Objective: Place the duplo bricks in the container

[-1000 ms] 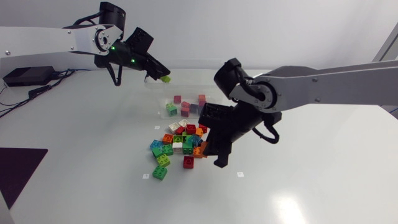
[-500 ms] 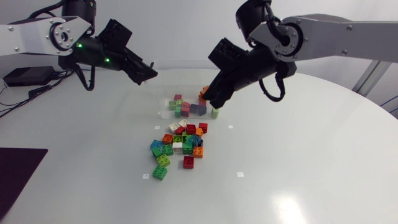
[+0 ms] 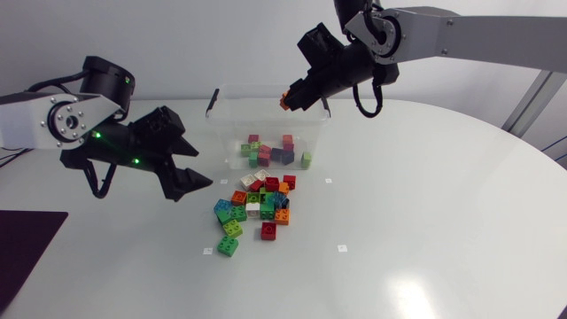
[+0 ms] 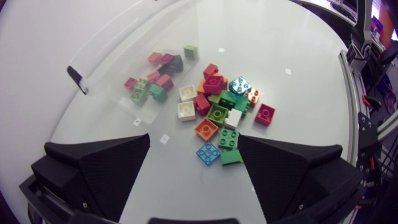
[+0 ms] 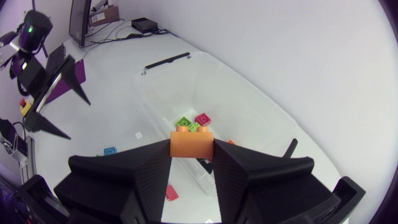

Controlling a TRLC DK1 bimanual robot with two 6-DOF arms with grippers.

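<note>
The clear plastic container [image 3: 227, 113] stands at the back middle of the table with several duplo bricks [image 3: 266, 152] in it. A pile of loose bricks [image 3: 258, 206] lies in front of it. My right gripper [image 3: 291, 96] hangs above the container's far side, shut on an orange brick [image 3: 285, 96]; in the right wrist view the orange brick [image 5: 191, 143] sits between the fingers over the container [image 5: 186, 87]. My left gripper [image 3: 197, 168] is open and empty, left of the pile. In the left wrist view the pile [image 4: 219, 115] lies ahead of its spread fingers [image 4: 106, 168].
A dark mat [image 3: 25, 244] lies at the table's left edge. A single green brick [image 3: 229, 246] sits at the pile's near left. Bare table surface [image 3: 425, 230] stretches to the right and front of the pile.
My left gripper let go of a green brick over the container, opened and came down to the left of the pile. My right gripper rose from the pile with the orange brick to above the container.
</note>
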